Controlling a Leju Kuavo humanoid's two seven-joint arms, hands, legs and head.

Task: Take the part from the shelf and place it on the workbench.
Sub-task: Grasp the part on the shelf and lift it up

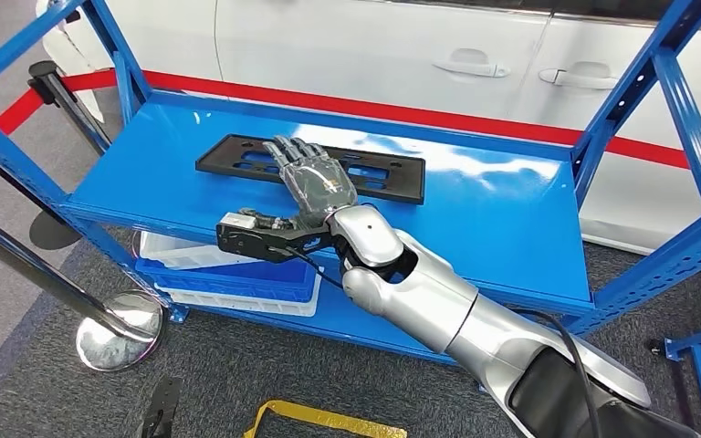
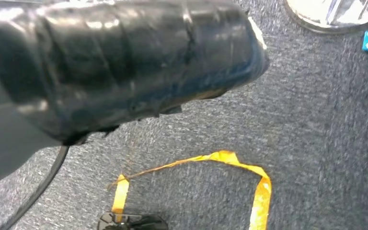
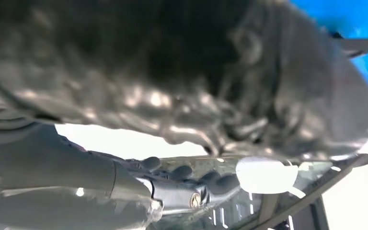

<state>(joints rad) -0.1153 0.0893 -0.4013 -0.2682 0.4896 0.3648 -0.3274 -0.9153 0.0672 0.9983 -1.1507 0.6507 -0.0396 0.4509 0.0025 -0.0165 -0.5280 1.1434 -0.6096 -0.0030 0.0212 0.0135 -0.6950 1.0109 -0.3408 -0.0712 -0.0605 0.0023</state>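
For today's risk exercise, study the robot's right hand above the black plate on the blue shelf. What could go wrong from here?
1. The right hand hovers open above the black slotted plate; if it comes down flat, the plate may slide rather than lift.
2. The plate is long and the hand hovers near its middle-left, so it may tilt once lifted.
3. A blue shelf upright stands beside it; a swinging end might strike it.

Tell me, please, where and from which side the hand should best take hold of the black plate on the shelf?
Probably the near long edge of the plate, from the robot's side. It lies flat on the blue shelf, thin and long, so fingers over the top and thumb under that edge should suit. The right hand is already above it, fingers towards the far edge.
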